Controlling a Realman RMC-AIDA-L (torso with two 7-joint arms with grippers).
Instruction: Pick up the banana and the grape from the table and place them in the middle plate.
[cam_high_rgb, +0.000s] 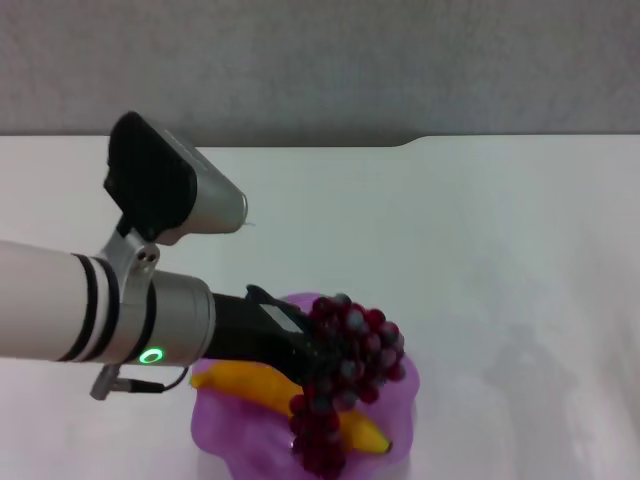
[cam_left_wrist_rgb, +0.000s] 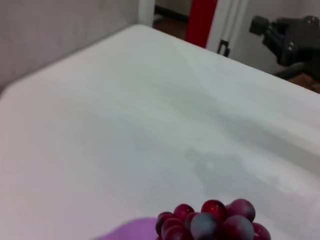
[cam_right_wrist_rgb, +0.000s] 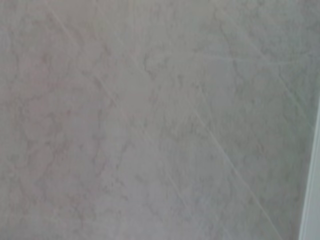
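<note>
Status: banana (cam_high_rgb: 262, 390) was already lying in the middle plate (cam_high_rgb: 215, 420), which sat at the near edge of the surface (cam_high_rgb: 500, 250), roughly centred along that edge. So half the job looked done. The left gripper (cam_high_rgb: 312, 352) reached in from the left side and sat over the plate, right against the grape (cam_high_rgb: 345, 385). The bunch draped across the banana and down toward the near rim of the plate. Its lower berries appeared to rest on the banana and plate, while the upper end was at the gripper. I couldn't tell whether the gripper was clamped on the stem or already apart, as the bunch and the dark wrist housing hid the fingertips in the head view. The left wrist view showed the top berries of the bunch (cam_left_wrist_rgb: 215, 222), a sliver of purple plate (cam_left_wrist_rgb: 132, 230) and bare surface beyond, with no left fingers. The right gripper was in view at the top right of the left wrist view, and the right wrist camera saw only a blank mottled grey area, so that arm was probably parked off to the side. Judgement: grape was at or over the plate, essentially in its final spot. What remained was confirming release and pulling the left arm clear without dragging the bunch back out.
</note>
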